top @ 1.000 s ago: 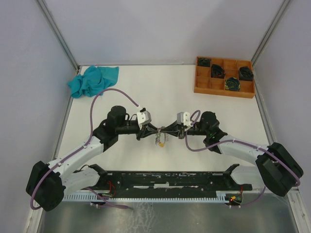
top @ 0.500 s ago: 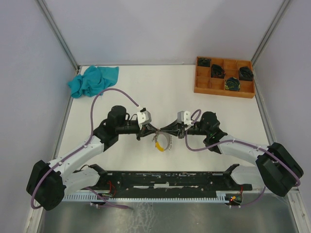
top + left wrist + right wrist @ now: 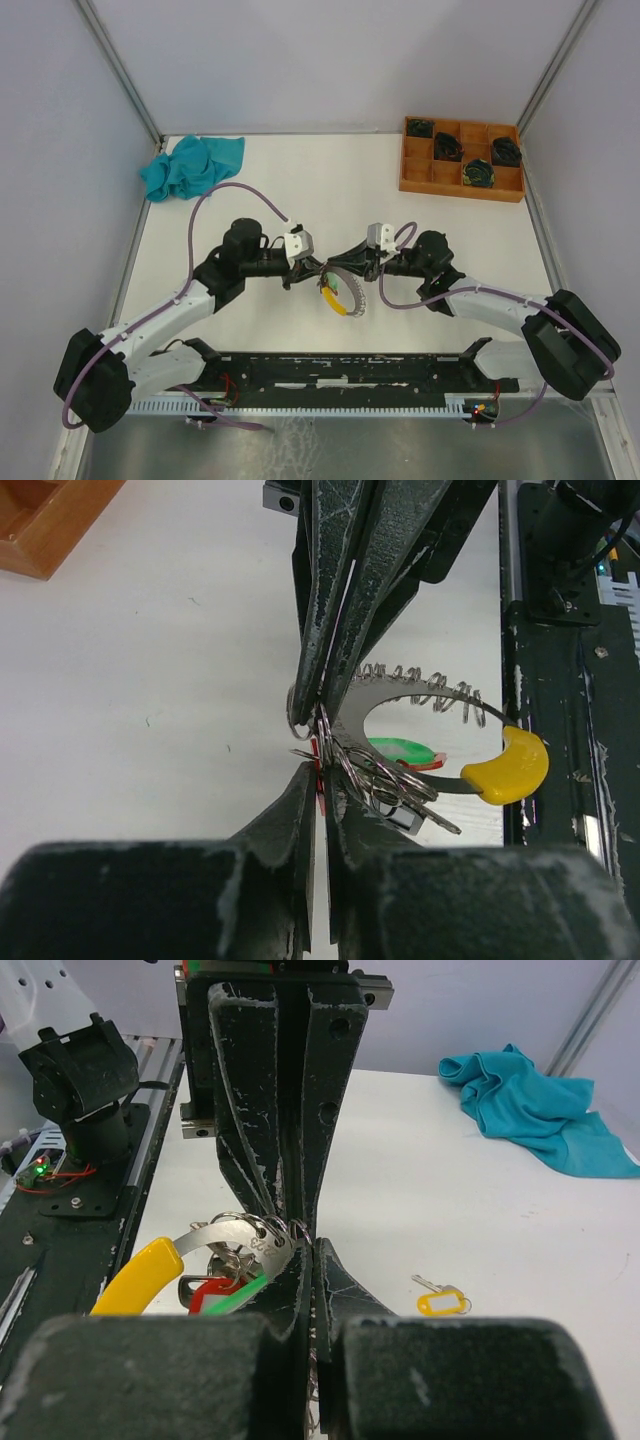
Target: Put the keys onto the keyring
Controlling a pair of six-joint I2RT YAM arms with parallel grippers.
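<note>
My two grippers meet tip to tip above the middle of the table. The keyring [image 3: 353, 291] hangs between them, a silvery band [image 3: 232, 1236] with a ribbed edge [image 3: 425, 688] and a long yellow tag [image 3: 508, 766]. My right gripper [image 3: 312, 1247] is shut on the band's end. My left gripper [image 3: 321, 772] is shut on the cluster of keys [image 3: 385, 780] at the ring, with a sliver of red between its tips. A red tag [image 3: 208, 1293] and a green tag [image 3: 400, 750] dangle from the ring. The pale yellow key [image 3: 440, 1302] lies alone on the table.
An orange wooden tray [image 3: 450, 190] holding black coils stands at the back right. A teal cloth [image 3: 192, 165] lies crumpled at the back left. The black rail [image 3: 350, 365] with the arm bases runs along the near edge.
The left gripper has closed on the keys. The keyring has swung from edge-on to a flat arc, drifting slightly right, and the right gripper has shifted a little with it.
</note>
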